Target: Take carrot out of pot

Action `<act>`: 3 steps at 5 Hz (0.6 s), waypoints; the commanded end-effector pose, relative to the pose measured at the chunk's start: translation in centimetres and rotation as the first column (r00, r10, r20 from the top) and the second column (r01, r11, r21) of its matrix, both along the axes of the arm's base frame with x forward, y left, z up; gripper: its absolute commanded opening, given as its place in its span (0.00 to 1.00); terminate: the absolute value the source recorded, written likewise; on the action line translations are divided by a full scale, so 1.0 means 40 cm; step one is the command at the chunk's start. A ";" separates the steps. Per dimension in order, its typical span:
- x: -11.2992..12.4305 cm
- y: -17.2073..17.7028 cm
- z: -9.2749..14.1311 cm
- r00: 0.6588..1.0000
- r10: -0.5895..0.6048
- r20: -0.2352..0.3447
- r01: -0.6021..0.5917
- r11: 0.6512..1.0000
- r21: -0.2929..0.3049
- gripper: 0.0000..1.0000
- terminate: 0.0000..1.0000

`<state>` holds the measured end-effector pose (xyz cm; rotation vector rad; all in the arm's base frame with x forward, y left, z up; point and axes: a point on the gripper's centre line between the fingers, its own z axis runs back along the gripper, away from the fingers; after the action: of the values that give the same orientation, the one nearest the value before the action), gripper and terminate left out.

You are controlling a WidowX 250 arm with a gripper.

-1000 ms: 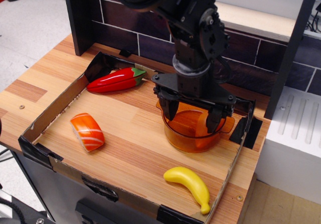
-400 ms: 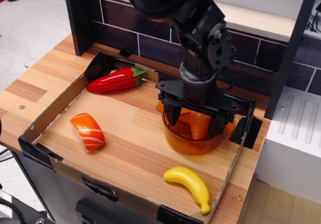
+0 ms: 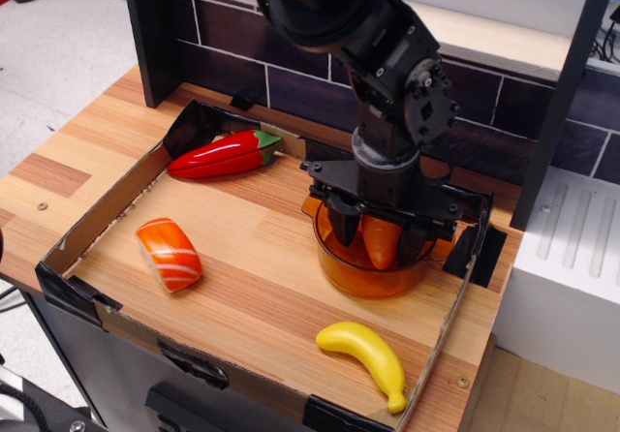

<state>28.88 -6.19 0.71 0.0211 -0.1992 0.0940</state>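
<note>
The pot (image 3: 341, 275) is round, translucent orange, and stands at the right of the cardboard tray. The carrot (image 3: 381, 242), a stubby plain orange piece, stands upright inside it. My gripper (image 3: 377, 234) reaches down into the pot from above. Its black fingers (image 3: 342, 227) stand on either side of the carrot and are closed in against it. The carrot's lower end is still inside the pot. The arm hides the back rim of the pot.
A red chili pepper (image 3: 223, 154) lies at the tray's back left. An orange salmon sushi piece (image 3: 169, 254) lies at the left and a yellow banana (image 3: 366, 356) at the front right. The low cardboard tray wall (image 3: 107, 311) runs around them. A brick wall stands behind.
My gripper has come down into the pot and its fingers have closed in from wide apart onto the carrot. The carrot now stands a little further left between them.
</note>
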 end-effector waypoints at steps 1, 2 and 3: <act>0.023 0.007 0.033 0.999 -0.011 0.038 0.012 1.000 -0.008 0.00 0.00; 0.019 0.007 0.083 0.997 -0.019 0.070 0.020 1.000 -0.004 0.00 0.00; 0.006 0.015 0.153 0.993 -0.014 0.117 0.018 0.999 -0.035 0.00 0.00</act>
<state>28.28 -5.96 5.54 -0.0152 -0.2710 0.0846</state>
